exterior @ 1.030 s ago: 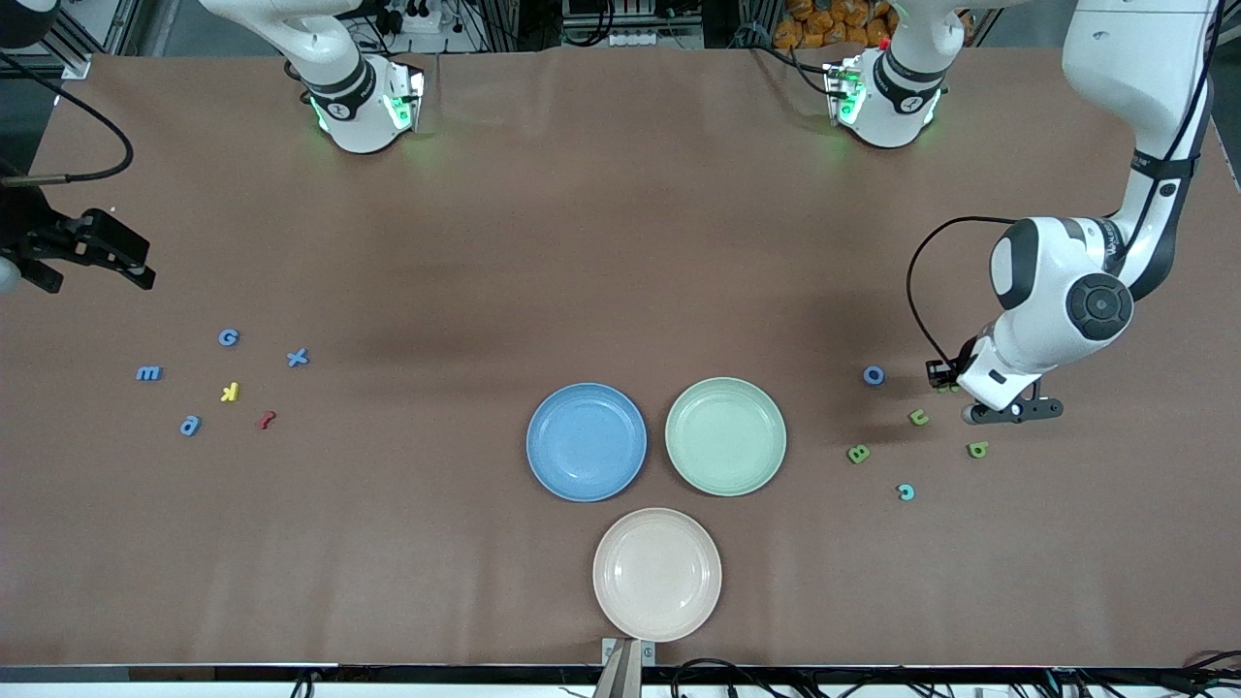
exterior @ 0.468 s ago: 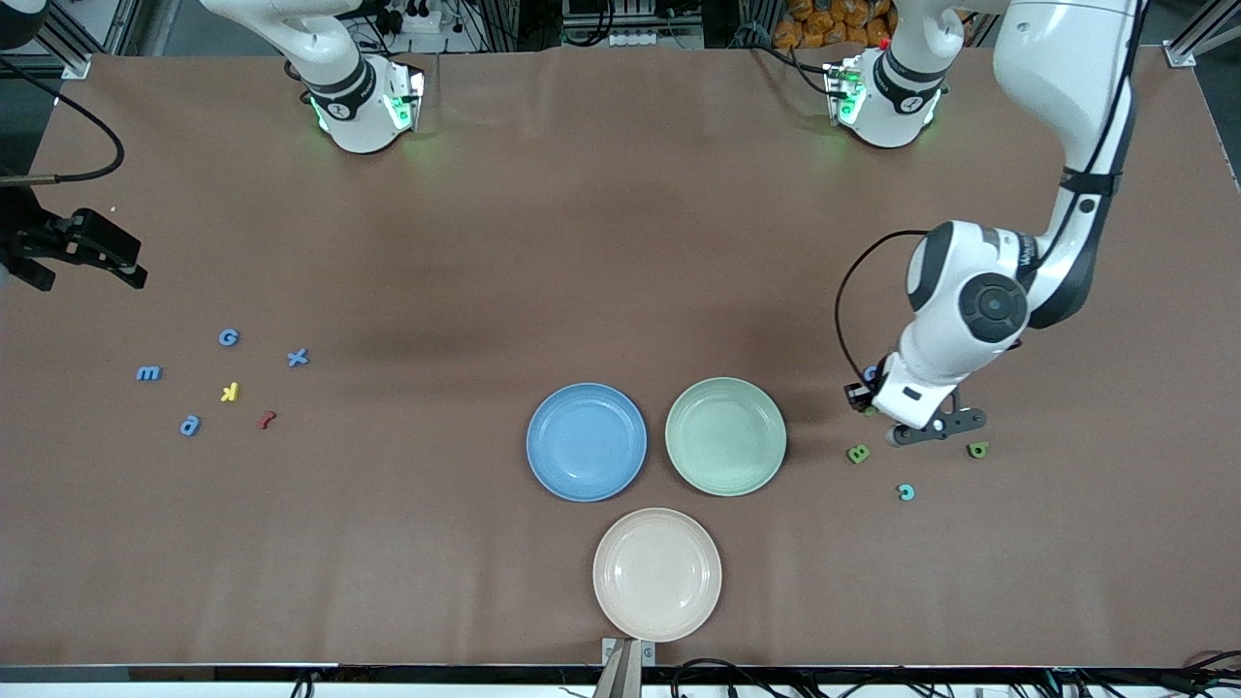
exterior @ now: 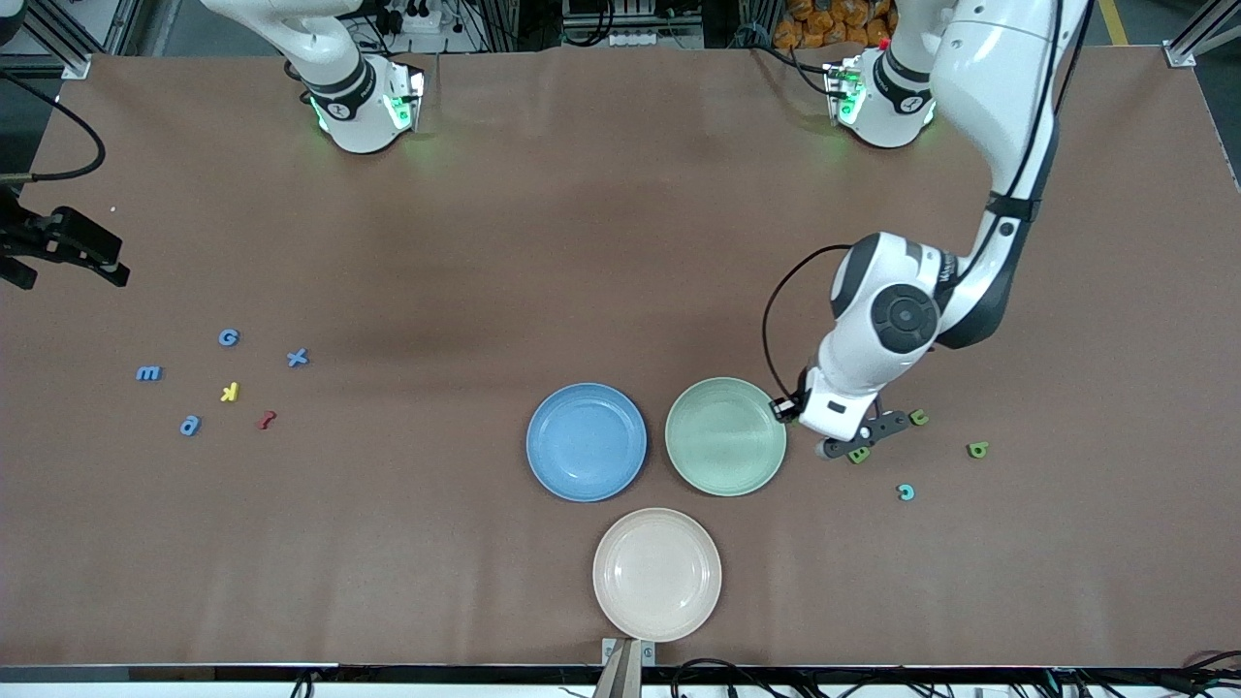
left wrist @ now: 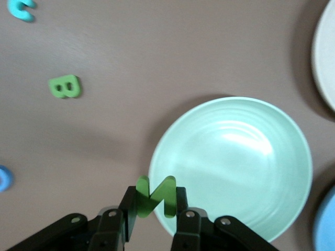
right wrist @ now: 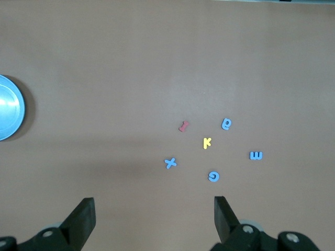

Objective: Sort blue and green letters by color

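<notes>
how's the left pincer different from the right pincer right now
The left pincer is shut on a green letter; the right pincer is open and holds nothing. The left pincer hangs at the green plate's rim; the right pincer waits over bare table at the right arm's end, near the blue letters. Both are off the table.

Looking down from the right wrist, the right gripper (right wrist: 154,219) hangs over bare brown table (right wrist: 157,63), its 2 dark fingers (right wrist: 81,217) spread wide apart with nothing between them. Below sits a loose cluster of 6 small letters: a blue x (right wrist: 170,163), a blue G (right wrist: 213,176), a blue m (right wrist: 256,155), a blue a (right wrist: 226,124), a yellow k (right wrist: 207,142) in the middle, and a dark red letter (right wrist: 183,126). Part of a blue plate (right wrist: 8,115) shows at the frame edge, well apart from them.
</notes>
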Controlling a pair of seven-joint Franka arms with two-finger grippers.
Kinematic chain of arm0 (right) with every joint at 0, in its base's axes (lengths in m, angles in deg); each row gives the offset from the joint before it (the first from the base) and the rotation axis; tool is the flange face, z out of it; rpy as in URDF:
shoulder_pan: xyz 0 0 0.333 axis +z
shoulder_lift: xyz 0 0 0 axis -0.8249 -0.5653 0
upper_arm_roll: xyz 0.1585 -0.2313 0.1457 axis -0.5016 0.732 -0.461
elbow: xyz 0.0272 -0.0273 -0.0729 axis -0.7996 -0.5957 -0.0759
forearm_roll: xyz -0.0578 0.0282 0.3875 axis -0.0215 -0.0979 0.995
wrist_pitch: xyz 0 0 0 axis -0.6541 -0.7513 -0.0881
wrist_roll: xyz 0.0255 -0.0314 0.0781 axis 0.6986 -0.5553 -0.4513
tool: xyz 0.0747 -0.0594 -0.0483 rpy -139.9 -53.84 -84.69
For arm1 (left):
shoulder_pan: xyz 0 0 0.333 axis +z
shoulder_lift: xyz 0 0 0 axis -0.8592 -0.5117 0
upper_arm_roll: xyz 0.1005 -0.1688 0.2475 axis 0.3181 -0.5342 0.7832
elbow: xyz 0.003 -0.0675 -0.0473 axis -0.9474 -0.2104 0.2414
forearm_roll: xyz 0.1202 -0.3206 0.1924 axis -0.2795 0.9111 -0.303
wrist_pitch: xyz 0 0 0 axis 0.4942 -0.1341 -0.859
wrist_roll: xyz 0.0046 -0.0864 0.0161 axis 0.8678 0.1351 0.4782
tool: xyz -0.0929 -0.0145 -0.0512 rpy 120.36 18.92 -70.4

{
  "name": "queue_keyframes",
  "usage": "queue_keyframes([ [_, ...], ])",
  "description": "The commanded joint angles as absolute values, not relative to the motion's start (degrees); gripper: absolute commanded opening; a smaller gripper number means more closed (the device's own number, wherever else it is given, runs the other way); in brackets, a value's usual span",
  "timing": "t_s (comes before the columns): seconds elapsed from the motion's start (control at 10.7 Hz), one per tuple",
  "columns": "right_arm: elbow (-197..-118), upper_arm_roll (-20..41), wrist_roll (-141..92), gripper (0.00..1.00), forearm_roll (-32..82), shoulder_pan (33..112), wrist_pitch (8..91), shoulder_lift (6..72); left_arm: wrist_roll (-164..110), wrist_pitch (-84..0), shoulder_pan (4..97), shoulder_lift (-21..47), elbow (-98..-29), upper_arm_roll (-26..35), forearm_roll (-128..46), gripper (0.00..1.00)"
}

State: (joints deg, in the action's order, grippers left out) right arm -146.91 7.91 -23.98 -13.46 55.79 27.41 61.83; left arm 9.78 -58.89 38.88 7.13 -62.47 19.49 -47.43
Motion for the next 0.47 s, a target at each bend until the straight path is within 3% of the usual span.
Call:
queue_keyframes([
  [0.0, -149.5, 7.5, -26.1, 1.0, -13.6, 53.4, 27.7, 63.1, 16.2, -57.3, 35.3, 1.2, -55.6, 20.1, -46.0, 0.04],
  [0.28, -157.4, 7.6, -26.2, 1.0, -13.7, 50.6, 32.5, 63.2, 17.5, -57.3, 35.0, 0.8, -55.6, 20.2, -46.0, 0.04],
  [0.37, -160.8, 7.5, -26.3, 1.0, -13.7, 49.5, 34.6, 64.1, 17.5, -57.3, 34.8, 0.8, -55.6, 20.3, -46.1, 0.14],
])
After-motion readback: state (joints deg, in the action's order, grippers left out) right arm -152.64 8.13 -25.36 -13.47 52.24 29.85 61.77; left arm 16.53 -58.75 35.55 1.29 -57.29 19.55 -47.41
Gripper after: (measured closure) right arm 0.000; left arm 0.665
